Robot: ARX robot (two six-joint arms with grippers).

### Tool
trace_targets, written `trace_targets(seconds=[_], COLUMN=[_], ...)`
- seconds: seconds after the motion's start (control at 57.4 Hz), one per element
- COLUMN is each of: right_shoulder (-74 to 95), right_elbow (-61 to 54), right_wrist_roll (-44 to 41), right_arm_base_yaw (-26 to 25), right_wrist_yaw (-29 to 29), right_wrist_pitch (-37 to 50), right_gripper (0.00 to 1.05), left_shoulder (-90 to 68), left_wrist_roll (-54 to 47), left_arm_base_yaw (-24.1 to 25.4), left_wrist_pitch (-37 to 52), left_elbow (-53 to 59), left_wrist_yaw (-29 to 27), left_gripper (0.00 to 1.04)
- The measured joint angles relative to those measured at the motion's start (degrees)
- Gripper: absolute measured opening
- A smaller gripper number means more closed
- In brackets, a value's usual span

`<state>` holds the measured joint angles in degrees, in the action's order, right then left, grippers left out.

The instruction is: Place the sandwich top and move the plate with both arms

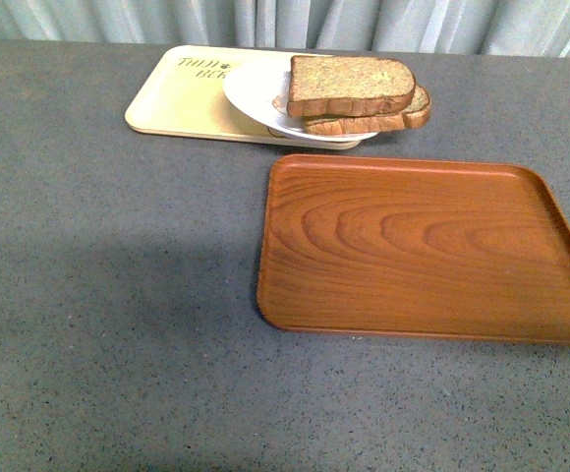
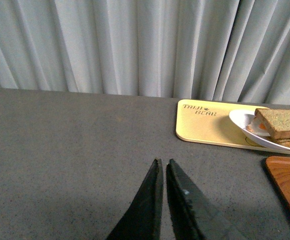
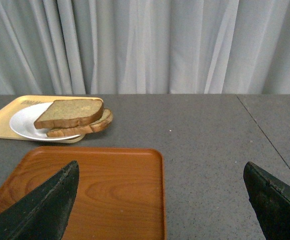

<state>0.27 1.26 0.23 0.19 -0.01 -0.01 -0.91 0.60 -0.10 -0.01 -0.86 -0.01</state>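
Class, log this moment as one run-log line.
sandwich top: on sandwich | plate: overhanging yellow tray | wooden tray: bare | left gripper: shut, holding nothing | right gripper: open

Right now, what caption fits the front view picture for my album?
Sandwich top stacked on the white plate, which sits on a yellow tray behind an empty wooden tray.

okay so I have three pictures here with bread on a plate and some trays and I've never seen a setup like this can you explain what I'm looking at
This is a two-armed robot at a grey table. One picture comes from a camera on its body; the other two from cameras on its wrists, so the black wedges are its fingers. The left gripper is shut and holds nothing; the right gripper is wide open, also holding nothing. A white plate rests on a yellow tray and overhangs its edge. On it sits a sandwich with the top slice already on. The wooden tray holds nothing.
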Motion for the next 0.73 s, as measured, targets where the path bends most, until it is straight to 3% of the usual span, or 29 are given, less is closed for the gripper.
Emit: trace_targets(seconds=[0.192,0.314,0.418,0.732], right_shoulder=[0.00,0.00,0.00,0.00], right_elbow=[0.02,0.02,0.02,0.00], right_wrist_roll=[0.00,0.00,-0.02,-0.02], right_arm_base_yaw=[0.00,0.00,0.00,0.00], right_wrist_yaw=[0.02,0.02,0.02,0.02], right_wrist_pitch=[0.00,0.00,0.00,0.00], right_gripper=[0.96,0.96,0.96,0.96], left_shoulder=[0.00,0.00,0.02,0.02], left_wrist_roll=[0.00,0.00,-0.02,-0.13], left_arm_base_yaw=[0.00,0.00,0.00,0.00], left_wrist_pitch=[0.00,0.00,0.00,0.00], left_elbow=[0.00,0.00,0.00,0.00], left_wrist_yaw=[0.00,0.00,0.00,0.00], left_gripper=[0.53,0.71,0.96,0.96])
